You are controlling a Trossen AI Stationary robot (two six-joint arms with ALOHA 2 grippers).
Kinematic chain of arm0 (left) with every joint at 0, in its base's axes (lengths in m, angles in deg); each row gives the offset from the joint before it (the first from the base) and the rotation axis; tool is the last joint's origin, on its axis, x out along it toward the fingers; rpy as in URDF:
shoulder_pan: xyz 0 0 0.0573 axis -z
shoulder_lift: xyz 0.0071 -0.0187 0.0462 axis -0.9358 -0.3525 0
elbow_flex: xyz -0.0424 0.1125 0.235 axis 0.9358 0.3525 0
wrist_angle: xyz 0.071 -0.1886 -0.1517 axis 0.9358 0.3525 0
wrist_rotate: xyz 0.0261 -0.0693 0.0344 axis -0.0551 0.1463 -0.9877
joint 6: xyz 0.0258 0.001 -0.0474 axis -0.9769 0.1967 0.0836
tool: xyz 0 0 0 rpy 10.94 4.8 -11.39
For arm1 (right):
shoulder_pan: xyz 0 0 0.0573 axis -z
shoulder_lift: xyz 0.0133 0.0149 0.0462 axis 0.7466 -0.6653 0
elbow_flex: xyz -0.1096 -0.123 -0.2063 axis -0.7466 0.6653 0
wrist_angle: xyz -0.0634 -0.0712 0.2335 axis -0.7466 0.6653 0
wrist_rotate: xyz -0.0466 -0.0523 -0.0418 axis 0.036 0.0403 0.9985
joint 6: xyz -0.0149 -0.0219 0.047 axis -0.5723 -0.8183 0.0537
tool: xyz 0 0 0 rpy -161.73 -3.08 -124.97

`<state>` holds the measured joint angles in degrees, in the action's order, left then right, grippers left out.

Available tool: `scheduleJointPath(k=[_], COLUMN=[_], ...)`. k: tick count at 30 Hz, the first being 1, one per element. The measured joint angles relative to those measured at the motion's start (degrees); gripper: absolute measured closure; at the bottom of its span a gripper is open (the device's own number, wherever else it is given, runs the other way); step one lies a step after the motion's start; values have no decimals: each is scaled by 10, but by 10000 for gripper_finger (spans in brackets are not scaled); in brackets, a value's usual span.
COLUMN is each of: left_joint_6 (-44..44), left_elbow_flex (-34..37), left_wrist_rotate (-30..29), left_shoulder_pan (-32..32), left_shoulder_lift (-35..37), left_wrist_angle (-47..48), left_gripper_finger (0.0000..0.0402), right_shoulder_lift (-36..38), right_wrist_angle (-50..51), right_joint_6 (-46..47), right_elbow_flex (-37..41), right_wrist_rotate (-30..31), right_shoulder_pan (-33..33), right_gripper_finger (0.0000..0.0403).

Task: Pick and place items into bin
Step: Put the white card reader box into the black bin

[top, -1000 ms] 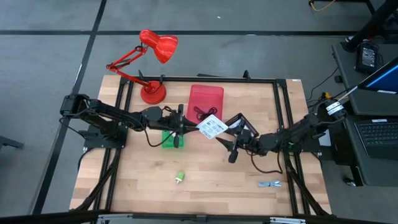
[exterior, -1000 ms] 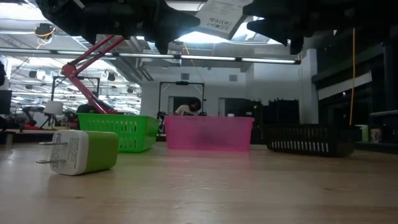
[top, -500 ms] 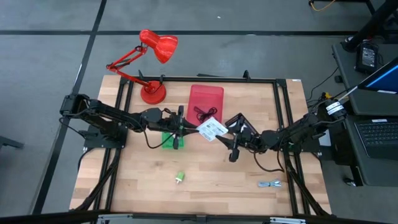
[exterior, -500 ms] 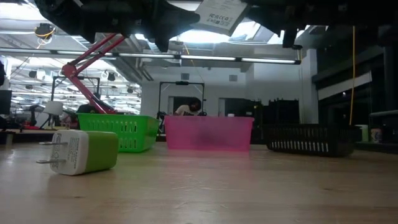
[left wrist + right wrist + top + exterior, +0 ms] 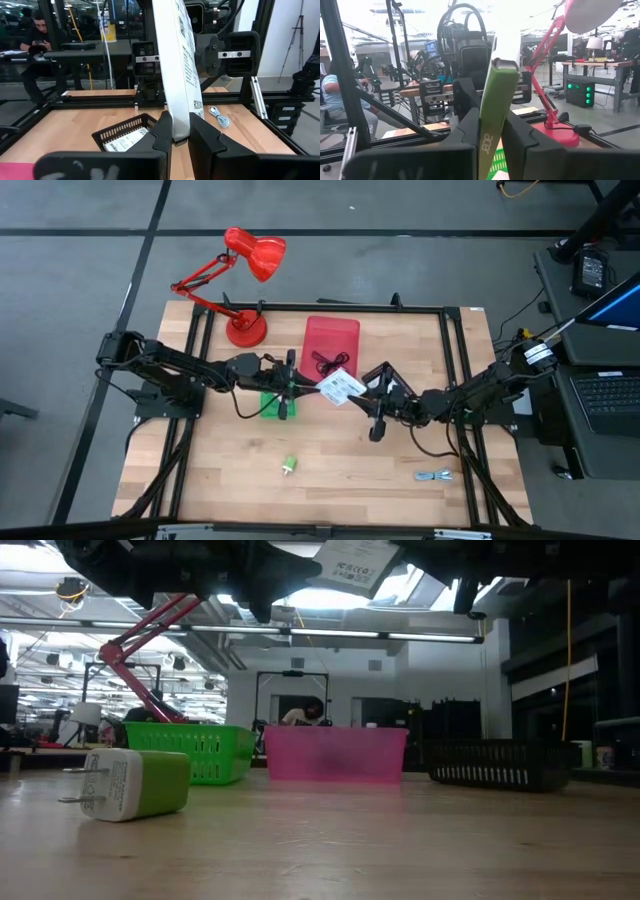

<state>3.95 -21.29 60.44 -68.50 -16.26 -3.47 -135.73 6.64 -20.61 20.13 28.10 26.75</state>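
Your left gripper clamps one flat white printed packet (image 5: 340, 387) mid-air, right gripper (image 5: 370, 391) closing on it, red plastic bin (image 5: 330, 345) at twelve o'clock.

left gripper (image 5: 305, 385) and right gripper (image 5: 362, 387) meeting mid-table, raised, left jaws clamped on one packet (image 5: 340, 387), right jaws closing on it

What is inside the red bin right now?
A thin dark coiled cable lies in the red bin. Its near rim is covered by the white packet, gripped above it by the left gripper, so anything there is hidden.
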Motion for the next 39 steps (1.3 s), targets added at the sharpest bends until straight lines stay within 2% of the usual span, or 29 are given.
scheduleJointPath(k=[7,18,21,25,31,36,39], left_joint_6=[11,17,14,-11,-21,-34,-34], left_elbow_flex=[0,0,0,0,0,0,0], left_wrist_rotate=[10,16,14,16,4,-41,-46], left_shoulder_pan=[2,2,2,2,2,2,2], left_shoulder_lift=[-3,0,17,66,129,154,156], left_wrist_angle=[0,6,15,80,175,222,231], left_gripper_finger=[363,289,279,276,293,336,368], right_shoulder_lift=[0,2,10,24,74,145,193], right_wrist_angle=[1,-4,-3,9,138,284,375], right_joint_6=[-12,-33,-38,-47,0,67,101], right_elbow_flex=[-5,-8,-8,-8,-8,-8,-8], right_wrist_rotate=[-1,0,9,17,54,54,66], right_shoulder_pan=[-1,-1,-1,-7,-10,-10,-10], right_gripper_finger=[380,388,388,389,389,389,389])
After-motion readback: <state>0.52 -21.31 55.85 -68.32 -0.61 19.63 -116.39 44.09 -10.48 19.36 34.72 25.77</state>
